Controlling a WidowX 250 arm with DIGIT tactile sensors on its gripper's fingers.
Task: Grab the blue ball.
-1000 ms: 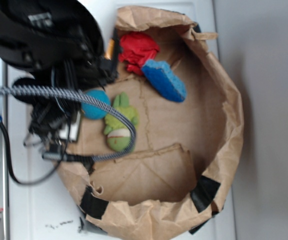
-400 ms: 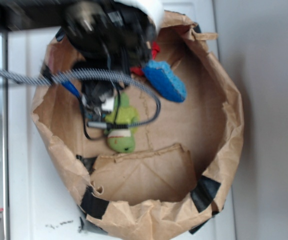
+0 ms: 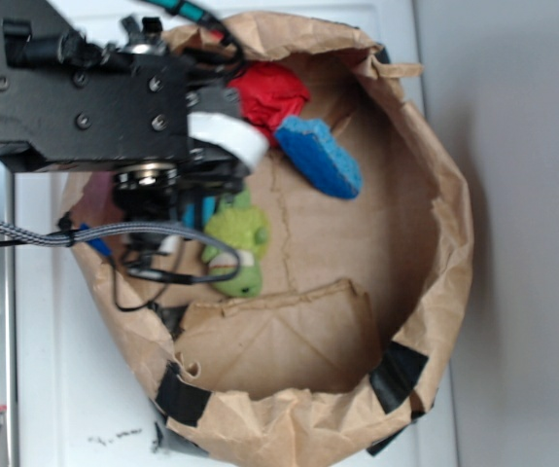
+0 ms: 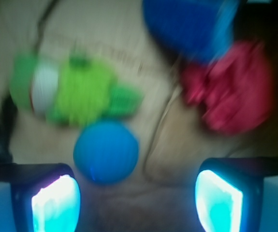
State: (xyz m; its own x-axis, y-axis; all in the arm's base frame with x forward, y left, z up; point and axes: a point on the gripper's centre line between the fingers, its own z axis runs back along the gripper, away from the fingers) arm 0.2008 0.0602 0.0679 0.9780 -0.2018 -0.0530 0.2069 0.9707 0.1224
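Note:
The blue ball [image 4: 106,151] is a small round teal-blue ball on the brown paper floor, seen in the wrist view. It lies just ahead of my open gripper [image 4: 136,193], nearer the left finger [image 4: 56,200] than the right finger [image 4: 218,200], and nothing is between the pads. In the exterior view the arm covers the ball, and my gripper [image 3: 193,209] hangs over the bag's left side beside the green plush toy [image 3: 235,243]. The wrist view is blurred.
Everything lies inside a crumpled brown paper bag [image 3: 454,243] with raised walls. The green plush toy [image 4: 71,92] lies just beyond the ball. A flat blue sponge [image 3: 320,156] and a red cloth [image 3: 269,94] lie at the bag's far side. Cables [image 3: 114,233] loop by the gripper.
The arm has swung from the left edge to over the bag's left side. It now covers the blue ball, which showed beside the plush toy one second ago.

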